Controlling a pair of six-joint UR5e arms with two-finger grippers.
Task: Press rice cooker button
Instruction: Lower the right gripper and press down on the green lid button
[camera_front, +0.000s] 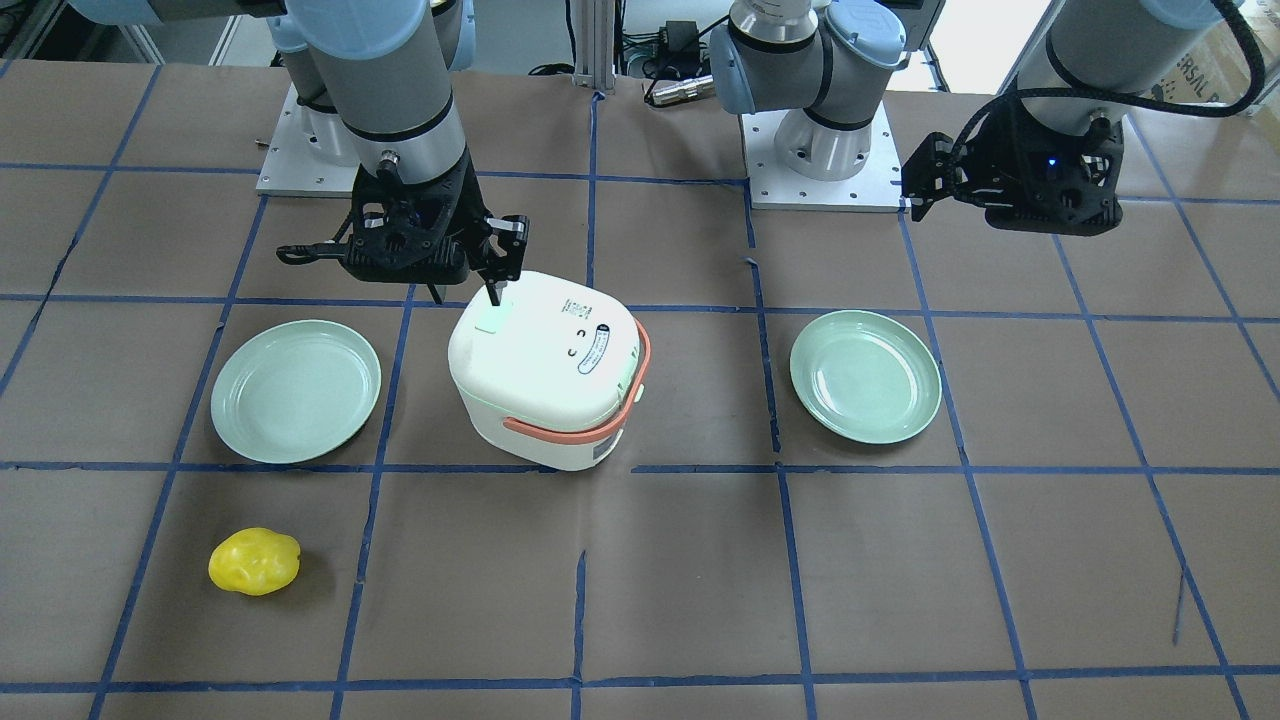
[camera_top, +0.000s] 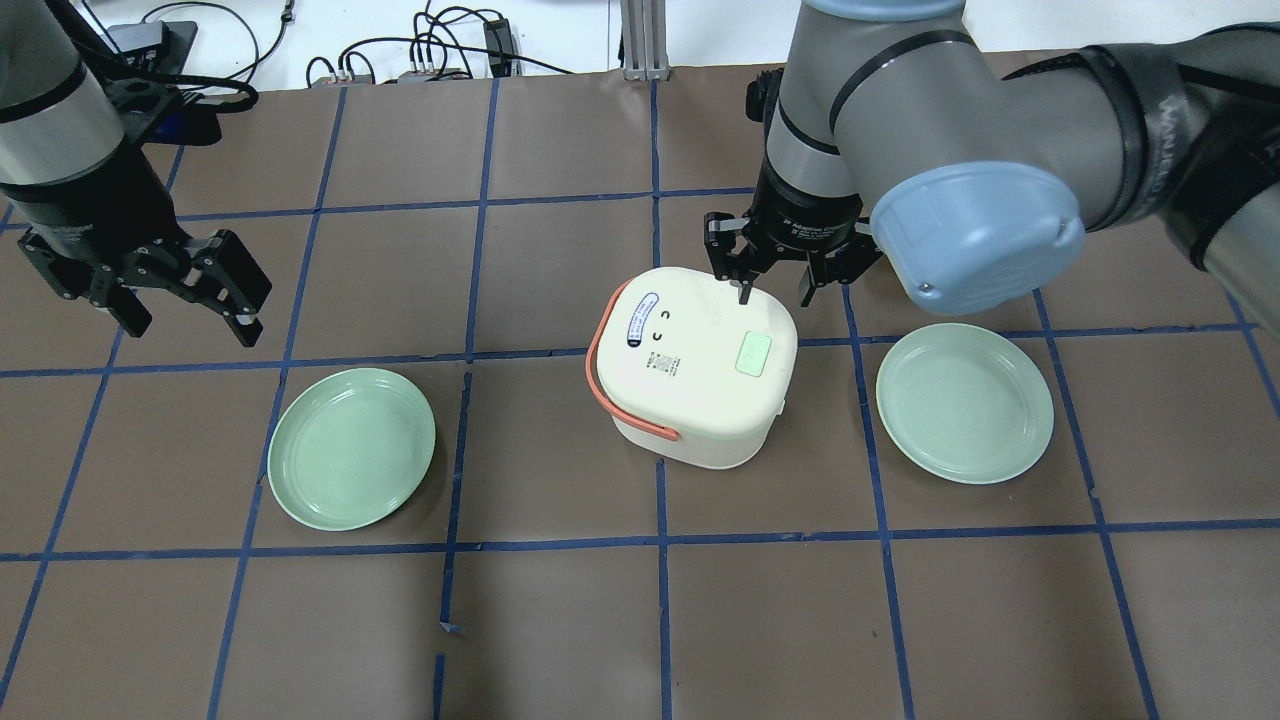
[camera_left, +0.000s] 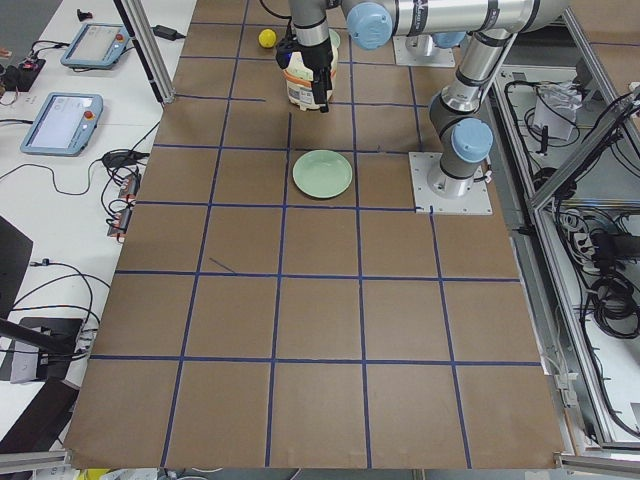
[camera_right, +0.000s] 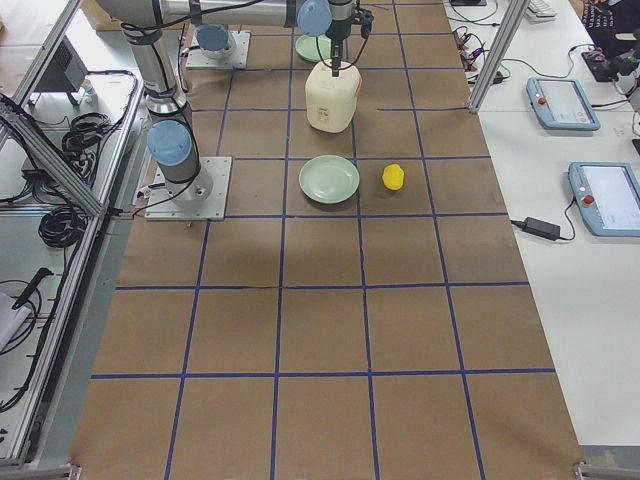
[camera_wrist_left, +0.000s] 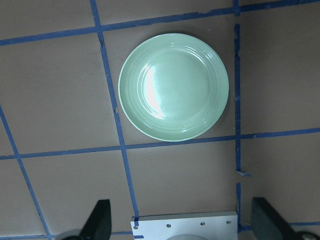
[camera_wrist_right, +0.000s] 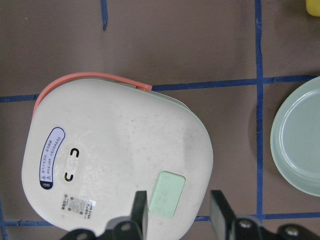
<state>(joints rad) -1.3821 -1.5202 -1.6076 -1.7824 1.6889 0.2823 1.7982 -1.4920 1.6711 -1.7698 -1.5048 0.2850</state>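
Yellow lump (camera_front: 254, 561), fruit-like, sits well in from the operators' edge of the desk (camera_front: 700, 600), close to the plate on the robot's right. No part in the job.

Cooker (camera_front: 545, 370) stands mid-desk between two green plates, one on the robot's left (camera_top: 351, 447) and one on its right (camera_top: 964, 402). It touches neither. Lid is shut and the orange handle lies folded down around the side facing the left arm. Button (camera_top: 753, 354) is a pale green pad on the lid, at the corner nearest the right arm.

Right fingers (camera_top: 743, 280) point down over the back edge of the lid, spread apart and holding nothing. From across the desk, one fingertip (camera_front: 494, 292) seems to sit right at the far edge of the pad. From the wrist camera, the pad (camera_wrist_right: 166, 193) lies between the two fingers, closer to one (camera_wrist_right: 140, 210). Can't tell whether the tip is touching the lid or only hovering over it.

Left fingers (camera_top: 232, 290) hang parted and empty, high over the desk and clear of the left plate. They look idle.

Progress, as I judge it: the approach is done and the finger is lined up or nearly so. No sign of a press registering, since the lid is down and the pad looks flush. What's left is a small shift to centre a tip on the pad, then the push down.
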